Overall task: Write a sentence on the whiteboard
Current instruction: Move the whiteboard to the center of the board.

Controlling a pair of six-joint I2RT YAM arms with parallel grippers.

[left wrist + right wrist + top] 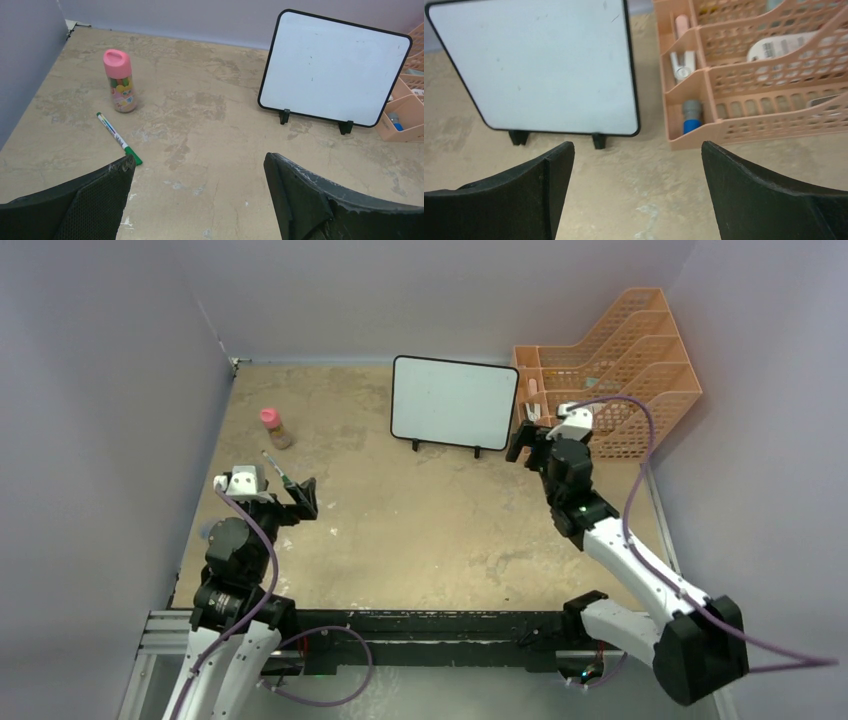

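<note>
Bare tabletop (420, 530) is open between the arms and in front of the whiteboard (455, 402), face unblocked. Orange mesh rack (620, 370) stands just beside the board's right edge, narrow gap only, right gripper (527, 440) near it. Pink-capped bottle (275, 428) upright and green marker (119, 138) flat by the left gripper (200, 165), both well apart from the board

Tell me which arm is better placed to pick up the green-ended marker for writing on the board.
Left. The marker lies on the table just ahead of the open left gripper, its green end near one fingertip. The open right gripper faces the blank whiteboard and orange rack, far from the marker.
</note>
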